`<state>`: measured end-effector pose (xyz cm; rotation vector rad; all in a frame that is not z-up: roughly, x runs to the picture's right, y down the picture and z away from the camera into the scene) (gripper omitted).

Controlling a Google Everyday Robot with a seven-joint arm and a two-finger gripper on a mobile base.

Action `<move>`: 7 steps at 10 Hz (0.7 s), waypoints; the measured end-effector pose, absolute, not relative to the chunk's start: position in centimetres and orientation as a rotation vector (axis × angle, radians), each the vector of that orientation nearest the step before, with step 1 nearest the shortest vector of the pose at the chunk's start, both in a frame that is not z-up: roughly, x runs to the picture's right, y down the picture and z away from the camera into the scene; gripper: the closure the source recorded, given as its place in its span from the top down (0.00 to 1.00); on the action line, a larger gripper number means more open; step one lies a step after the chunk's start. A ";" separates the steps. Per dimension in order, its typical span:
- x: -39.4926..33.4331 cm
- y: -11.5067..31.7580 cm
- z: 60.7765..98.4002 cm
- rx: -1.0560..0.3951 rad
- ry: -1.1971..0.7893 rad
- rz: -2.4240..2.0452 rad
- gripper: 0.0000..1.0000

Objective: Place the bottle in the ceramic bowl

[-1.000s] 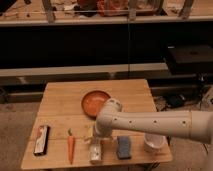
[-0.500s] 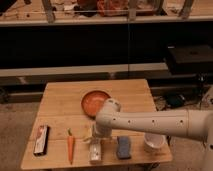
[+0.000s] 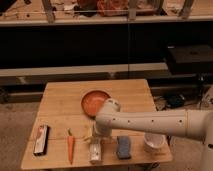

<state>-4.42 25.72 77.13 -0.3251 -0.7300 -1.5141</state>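
We note a light wooden table [image 3: 60, 97] before dark shelving. The slim whitish bottle with pale label [image 3: 95, 150] lies at six o'clock, between an orange carrot [image 3: 70, 147] and blue sponge [image 3: 123, 147]. The two-finger gripper [image 3: 93, 136] hangs just above it, spread wide, holding nothing. Risk: a skewed descent rolls the bottle off the front edge. The orange-red ceramic bowl [image 3: 94, 101] waits at twelve.
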 end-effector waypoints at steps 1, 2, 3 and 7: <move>-4.5 25.7 77.2 -0.325 -0.730 -1.517 0.80; -4.5 25.7 77.3 -0.325 -0.728 -1.517 0.80; -4.4 25.7 77.4 -0.326 -0.727 -1.515 0.80; -4.6 25.6 77.8 -0.324 -0.722 -1.525 0.80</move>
